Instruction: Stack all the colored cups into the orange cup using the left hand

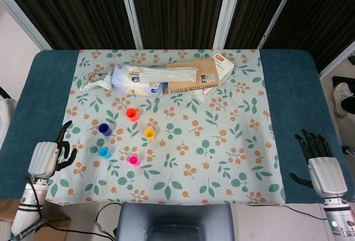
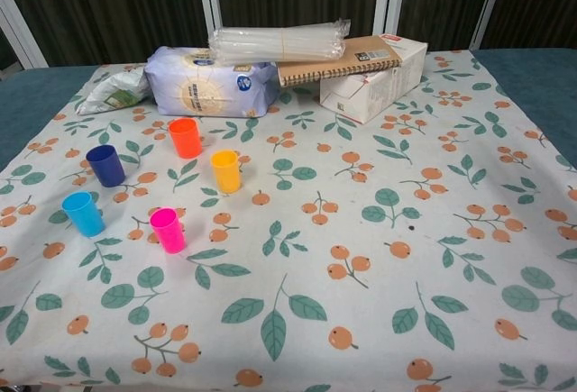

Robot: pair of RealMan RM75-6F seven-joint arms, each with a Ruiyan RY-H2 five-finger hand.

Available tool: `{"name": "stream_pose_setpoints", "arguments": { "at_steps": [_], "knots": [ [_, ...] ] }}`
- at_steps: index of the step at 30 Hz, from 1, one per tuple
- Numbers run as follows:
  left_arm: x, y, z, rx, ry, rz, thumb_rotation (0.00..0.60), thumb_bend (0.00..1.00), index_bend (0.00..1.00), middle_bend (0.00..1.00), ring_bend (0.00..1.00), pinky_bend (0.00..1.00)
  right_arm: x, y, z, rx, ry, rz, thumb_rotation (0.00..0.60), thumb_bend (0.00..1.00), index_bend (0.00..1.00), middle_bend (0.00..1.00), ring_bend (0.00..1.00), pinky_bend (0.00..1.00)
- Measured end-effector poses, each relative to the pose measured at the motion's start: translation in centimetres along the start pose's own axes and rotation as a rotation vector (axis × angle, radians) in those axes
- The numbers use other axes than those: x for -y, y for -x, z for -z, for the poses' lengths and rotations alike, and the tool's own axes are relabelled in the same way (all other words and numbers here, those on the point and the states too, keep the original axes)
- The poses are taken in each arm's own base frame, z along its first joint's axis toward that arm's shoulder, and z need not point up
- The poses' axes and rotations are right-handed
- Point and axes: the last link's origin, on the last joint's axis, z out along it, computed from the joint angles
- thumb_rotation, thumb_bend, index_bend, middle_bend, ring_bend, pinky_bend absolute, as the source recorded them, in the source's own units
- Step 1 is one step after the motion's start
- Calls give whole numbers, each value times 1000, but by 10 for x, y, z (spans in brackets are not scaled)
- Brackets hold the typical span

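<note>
Five small cups stand upright and apart on the floral cloth: the orange cup (image 1: 131, 114) (image 2: 185, 138), a yellow cup (image 1: 150, 134) (image 2: 225, 171), a dark blue cup (image 1: 105, 129) (image 2: 105, 165), a light blue cup (image 1: 103, 152) (image 2: 84, 214) and a pink cup (image 1: 133, 160) (image 2: 168, 230). My left hand (image 1: 47, 155) hovers at the cloth's left edge, left of the light blue cup, mostly closed and holding nothing. My right hand (image 1: 321, 165) lies open over the teal table at the far right. Neither hand shows in the chest view.
At the back lie a crumpled packet (image 1: 91, 81), a white-and-blue bag (image 1: 133, 83) with a sleeve of clear cups (image 2: 278, 42) on top, a spiral notebook (image 1: 194, 75) and a white box (image 2: 383, 77). A grey chair back (image 1: 176, 220) sits at the near edge.
</note>
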Motion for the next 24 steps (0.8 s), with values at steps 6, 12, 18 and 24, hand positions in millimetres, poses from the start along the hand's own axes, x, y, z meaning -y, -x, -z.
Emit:
{"name": "stream_pose_setpoints", "arguments": {
  "at_steps": [6,12,18,24],
  "knots": [
    [-3,33,-52,204,-112,67,600,369,229,1000,1000,1000,-2,1,-1,9,8,5,600,125,0,0,0,0],
    [-17,65,-97,306,-189,80,600,365,229,1000,1000,1000,-6,-1,-1,3,21,2,600,125,0,0,0,0],
    [-19,81,-113,307,-213,27,600,371,233,1000,1000,1000,-7,-3,1,10,17,-7,600,125,0,0,0,0],
    [-15,83,-116,307,-233,28,600,369,350,1000,1000,1000,-8,-4,2,10,14,-9,600,125,0,0,0,0]
  ]
}}
